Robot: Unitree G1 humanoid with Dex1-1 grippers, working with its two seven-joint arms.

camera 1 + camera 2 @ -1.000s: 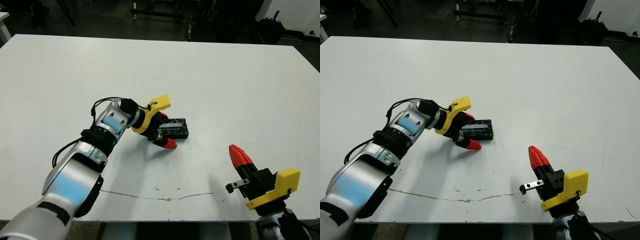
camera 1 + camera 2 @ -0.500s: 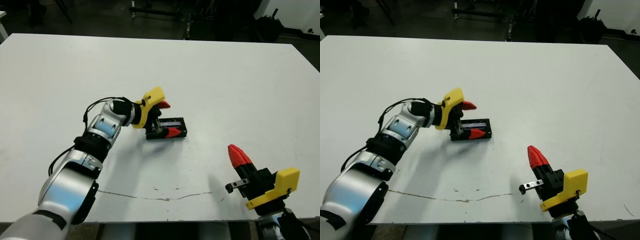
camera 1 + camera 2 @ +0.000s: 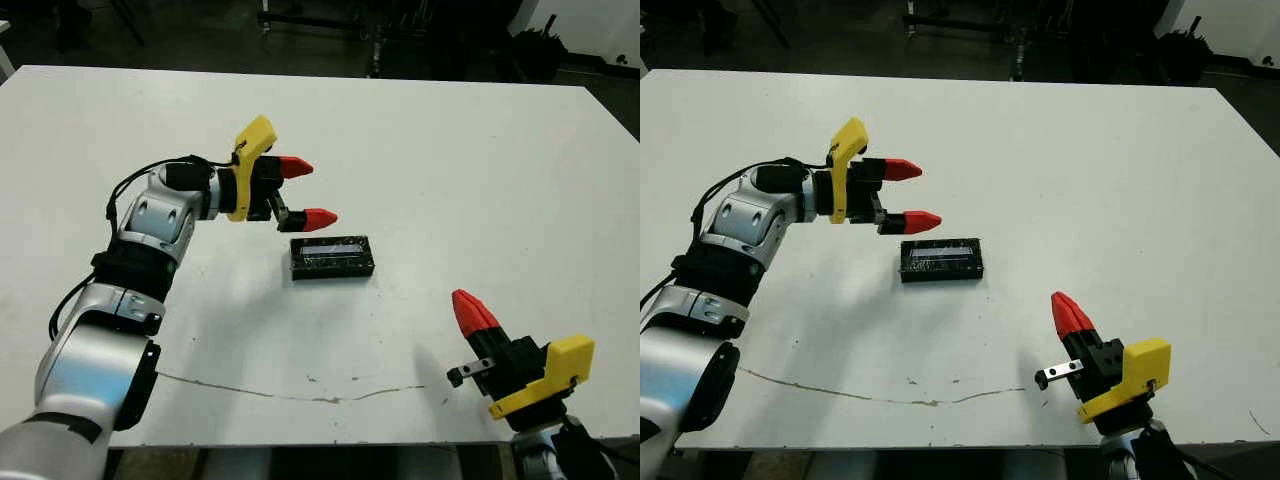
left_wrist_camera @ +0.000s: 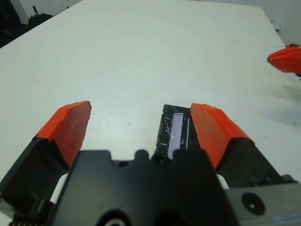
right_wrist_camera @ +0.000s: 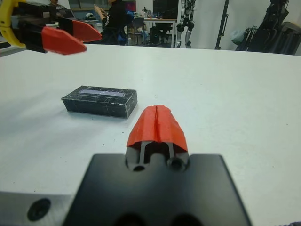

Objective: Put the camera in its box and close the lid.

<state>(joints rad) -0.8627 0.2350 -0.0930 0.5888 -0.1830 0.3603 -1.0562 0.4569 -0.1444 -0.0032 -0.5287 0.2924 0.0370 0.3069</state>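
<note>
The left claw (image 3: 303, 192) is held above the white counter (image 3: 450, 170) with its two red-tipped fingers (image 3: 319, 217) spread wide apart and nothing between them. Its fingers point toward the robot's right, and it is seen raised clear of the counter surface.

The box, with the lid (image 3: 332, 256) seated on top of it, is found just beyond and slightly below the left claw's fingertips, a little toward the robot, lying flat on the counter and not touched by either finger. Only the black shiny-wrapped top with a pale strip along it and the dark side walls can be seen; the camera cannot be seen in any view.

The right claw (image 3: 473, 312) is kept near the counter's near edge, well apart from the closed box, which lies ahead of it and off to its left. Its red fingers (image 5: 156, 125) are pressed together into a single point, with nothing gripped.

A thin dark scratch line (image 3: 300, 392) is marked across the counter between the robot and both claws.
</note>
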